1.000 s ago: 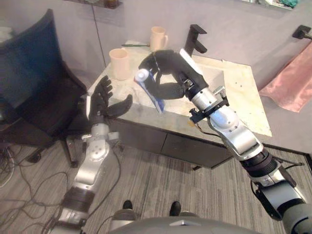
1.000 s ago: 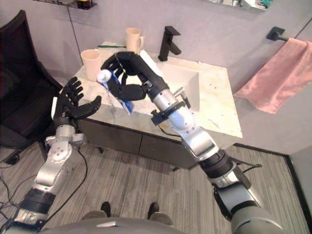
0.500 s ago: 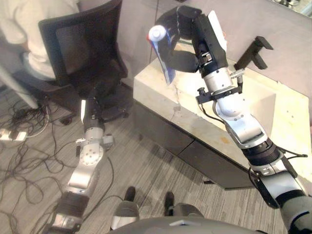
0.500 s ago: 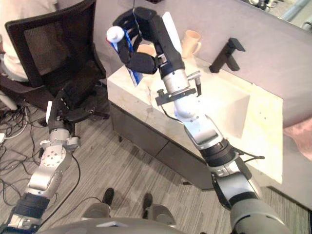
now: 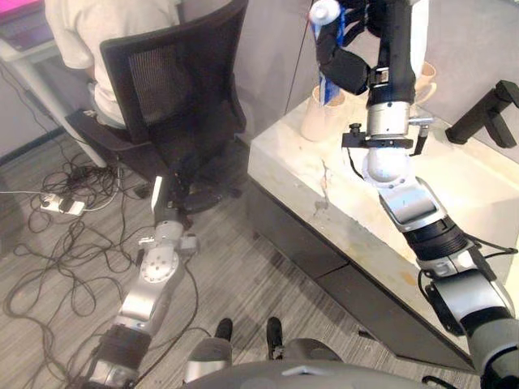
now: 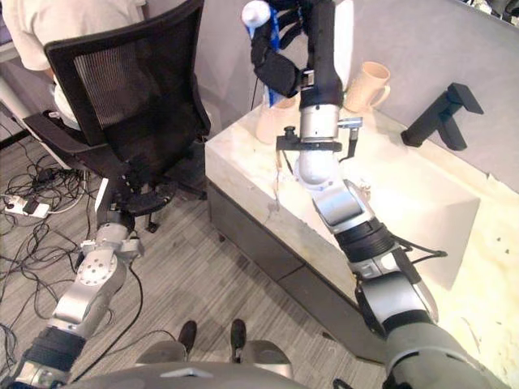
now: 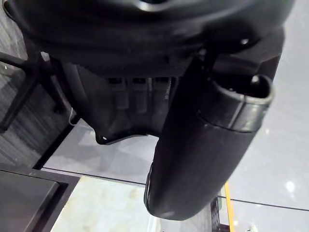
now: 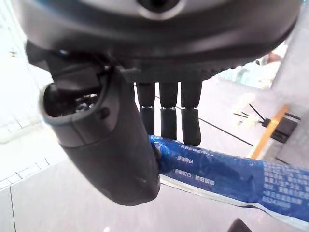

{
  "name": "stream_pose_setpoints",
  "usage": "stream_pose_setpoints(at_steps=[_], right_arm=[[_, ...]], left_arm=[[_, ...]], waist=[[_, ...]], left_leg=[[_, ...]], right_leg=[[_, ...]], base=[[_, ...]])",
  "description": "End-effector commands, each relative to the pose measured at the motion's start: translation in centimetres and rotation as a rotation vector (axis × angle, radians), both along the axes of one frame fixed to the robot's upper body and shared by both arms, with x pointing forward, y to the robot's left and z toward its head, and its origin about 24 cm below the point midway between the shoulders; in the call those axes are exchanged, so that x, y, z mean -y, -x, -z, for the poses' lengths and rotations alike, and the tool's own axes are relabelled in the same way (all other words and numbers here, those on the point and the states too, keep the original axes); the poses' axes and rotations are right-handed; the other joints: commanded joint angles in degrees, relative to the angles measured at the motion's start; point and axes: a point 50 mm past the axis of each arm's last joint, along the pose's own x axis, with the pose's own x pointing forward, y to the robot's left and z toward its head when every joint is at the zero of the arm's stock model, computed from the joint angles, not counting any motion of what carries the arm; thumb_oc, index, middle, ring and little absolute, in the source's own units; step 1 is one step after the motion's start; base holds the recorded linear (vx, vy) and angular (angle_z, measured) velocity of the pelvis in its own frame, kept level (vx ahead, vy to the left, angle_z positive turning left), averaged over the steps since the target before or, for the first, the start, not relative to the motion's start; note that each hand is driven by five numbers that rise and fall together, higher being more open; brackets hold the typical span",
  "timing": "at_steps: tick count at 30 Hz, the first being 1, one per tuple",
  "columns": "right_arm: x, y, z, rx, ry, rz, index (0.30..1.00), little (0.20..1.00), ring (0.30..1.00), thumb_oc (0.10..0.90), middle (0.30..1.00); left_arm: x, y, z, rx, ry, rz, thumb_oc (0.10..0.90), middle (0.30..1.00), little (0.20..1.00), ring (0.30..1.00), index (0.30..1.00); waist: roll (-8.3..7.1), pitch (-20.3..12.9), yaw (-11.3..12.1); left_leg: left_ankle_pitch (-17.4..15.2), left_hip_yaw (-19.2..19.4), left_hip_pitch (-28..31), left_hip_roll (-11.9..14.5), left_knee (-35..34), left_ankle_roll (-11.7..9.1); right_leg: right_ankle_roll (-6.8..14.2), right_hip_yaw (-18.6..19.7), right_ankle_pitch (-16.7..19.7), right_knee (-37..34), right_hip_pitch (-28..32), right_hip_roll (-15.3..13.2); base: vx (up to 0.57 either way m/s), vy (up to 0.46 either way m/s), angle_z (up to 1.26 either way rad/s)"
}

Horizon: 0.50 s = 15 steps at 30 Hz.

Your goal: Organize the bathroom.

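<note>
The right hand (image 6: 284, 65) is raised high above the bench (image 6: 243, 166), its fingers and thumb curled round a toothpaste tube (image 5: 326, 49): a soft blue tube with a white cap pointing up. The tube hangs over a smooth, beige, round cup (image 5: 318, 121) at the corner of the pale, marbled stone bench; a second beige mug (image 6: 366, 85) stands behind. The left hand (image 5: 162, 193) hangs low beside a black mesh office chair (image 5: 174, 89) with a person (image 5: 105, 24) sitting behind it; whether its fingers are spread or curled I cannot tell
</note>
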Motion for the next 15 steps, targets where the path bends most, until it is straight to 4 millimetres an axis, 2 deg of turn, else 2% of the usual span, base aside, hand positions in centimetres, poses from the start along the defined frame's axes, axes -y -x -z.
stream_pose_setpoints(at_steps=[1, 3, 4, 6, 7, 8, 10, 11, 12, 13, 15], right_arm=[[0.3, 1.9, -6.8, 0.349, -0.081, 0.023, 0.300, 0.300, 0.300, 0.400, 0.300], [0.8, 2.0, -6.7, 0.355, -0.066, 0.050, 0.300, 0.300, 0.300, 0.400, 0.300], [1.3, 2.2, -6.9, 0.365, -0.052, 0.077, 0.300, 0.300, 0.300, 0.400, 0.300], [1.9, 2.4, -6.7, 0.377, -0.047, 0.104, 0.300, 0.300, 0.300, 0.400, 0.300], [2.3, 2.4, -6.5, 0.380, -0.052, 0.118, 0.300, 0.300, 0.300, 0.400, 0.300], [2.3, 2.4, -6.5, 0.381, -0.053, 0.118, 0.300, 0.300, 0.300, 0.400, 0.300], [2.1, 2.2, -6.3, 0.383, -0.056, 0.109, 0.300, 0.300, 0.300, 0.400, 0.300], [1.8, 2.1, -6.2, 0.385, -0.060, 0.110, 0.300, 0.300, 0.300, 0.400, 0.300], [1.7, 2.1, -6.1, 0.385, -0.060, 0.110, 0.300, 0.300, 0.300, 0.400, 0.300], [1.3, 2.0, -6.0, 0.376, -0.058, 0.105, 0.300, 0.300, 0.300, 0.400, 0.300], [0.7, 1.7, -5.7, 0.378, -0.052, 0.098, 0.300, 0.300, 0.300, 0.400, 0.300]], left_arm=[[1.6, 0.3, -3.6, 0.213, 0.011, 0.126, 0.800, 0.900, 0.900, 0.900, 0.900], [1.8, 0.2, -3.6, 0.208, 0.016, 0.141, 0.800, 0.900, 0.900, 0.900, 0.900], [2.1, 0.1, -3.7, 0.201, 0.026, 0.158, 0.800, 0.900, 0.900, 0.900, 0.900], [2.5, -0.2, -3.8, 0.199, 0.031, 0.178, 0.800, 0.900, 0.900, 0.900, 0.900], [2.8, -0.4, -4.0, 0.195, 0.032, 0.187, 0.800, 0.900, 0.900, 0.900, 0.900], [2.8, -0.5, -4.0, 0.194, 0.032, 0.186, 0.800, 0.900, 0.900, 0.900, 0.900], [2.8, -0.5, -3.8, 0.187, 0.033, 0.179, 0.800, 0.900, 0.900, 0.900, 0.900], [2.8, -0.5, -3.8, 0.181, 0.032, 0.177, 0.800, 0.900, 0.900, 0.900, 0.900], [2.8, -0.5, -3.8, 0.181, 0.032, 0.176, 0.800, 0.900, 0.900, 0.900, 0.900], [2.7, -0.5, -3.7, 0.171, 0.032, 0.174, 0.800, 0.900, 0.900, 0.900, 0.900], [2.6, -0.3, -3.4, 0.160, 0.029, 0.169, 0.800, 0.900, 0.900, 0.900, 0.900]], waist=[[0.24, -8.3, -0.4], [0.66, -8.4, -0.9], [0.48, -8.2, -1.3], [0.12, -7.5, -1.5], [-0.36, -7.3, -1.6], [-0.34, -7.3, -1.6], [0.07, -7.5, -1.7], [0.55, -7.4, -1.4], [0.52, -7.4, -1.4], [0.77, -7.0, -0.4], [0.86, -6.6, 0.9]], left_leg=[[-13.0, 7.8, 1.1, -6.6, 9.8, 3.9], [-12.8, 9.1, 0.0, -5.9, 13.7, 2.6], [-10.3, 10.7, -1.7, -4.9, 18.6, 1.0], [-8.7, 12.4, -5.6, -3.6, 23.1, -0.3], [-9.6, 14.0, -7.2, -2.1, 23.1, -0.3], [-9.9, 14.1, -7.1, -1.7, 22.0, -0.1], [-10.1, 14.4, -5.6, 0.0, 14.1, 0.5], [-7.8, 13.7, -5.4, 0.8, 9.6, 0.3], [-7.5, 13.7, -5.1, 0.8, 9.0, 0.3], [-4.6, 11.9, -6.6, 1.4, 5.9, -0.4], [-2.0, 9.8, -8.5, 2.0, 3.9, -1.0]], right_leg=[[-1.4, -0.8, -1.9, 6.0, -8.7, 3.3], [-2.0, -1.5, -2.8, 6.1, -8.1, 3.3], [-2.5, -2.3, -2.8, 6.1, -7.5, 2.7], [-2.7, -3.4, -2.7, 5.9, -6.4, 1.8], [-2.6, -3.9, -3.0, 5.5, -5.5, 1.2], [-2.5, -3.9, -3.1, 5.4, -5.3, 1.2], [-2.2, -3.4, -3.9, 5.1, -4.7, 1.5], [-2.2, -2.6, -4.6, 4.7, -4.0, 2.0], [-2.2, -2.5, -4.6, 4.7, -3.9, 2.0], [-2.1, -1.6, -5.0, 4.1, -2.6, 2.2], [-2.1, -0.4, -5.5, 3.3, -0.9, 2.0]], base=[[0.10, -0.045, 0.12], [0.10, -0.015, 0.21], [0.08, -0.008, 0.35], [0.06, -0.017, 0.54], [0.08, -0.009, 0.64], [0.13, 0.012, 0.71], [0.19, 0.072, 0.32], [0.19, 0.080, 0.01], [0.24, 0.089, -0.15], [0.20, 0.064, -0.20], [0.26, 0.100, -0.32]])
